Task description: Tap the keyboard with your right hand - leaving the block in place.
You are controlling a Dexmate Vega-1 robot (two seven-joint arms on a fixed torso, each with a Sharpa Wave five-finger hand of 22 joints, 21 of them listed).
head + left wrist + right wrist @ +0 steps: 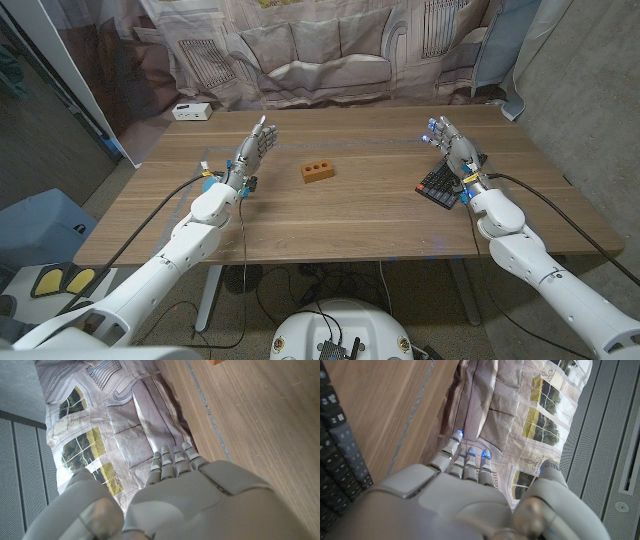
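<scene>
Right hand [452, 146]: released, fingers apart, we judge well above the keyboard [440, 185] near the worktop's right edge.
Risk: we could shove the keyboard; block [318, 172] sits well apart.

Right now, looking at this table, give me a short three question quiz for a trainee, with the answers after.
1. True or false: the right hand is holding the keyboard.
2. Which lies nearer the table's middle: A, the orange block, or B, the white box?
3. Fill in: the left hand holds ____.

Key:
1. False. Its fingers are spread and it holds nothing, with the keyboard lying below its wrist.
2. A. The white box sits at the far left corner.
3. Nothing. Its fingers are apart.
</scene>
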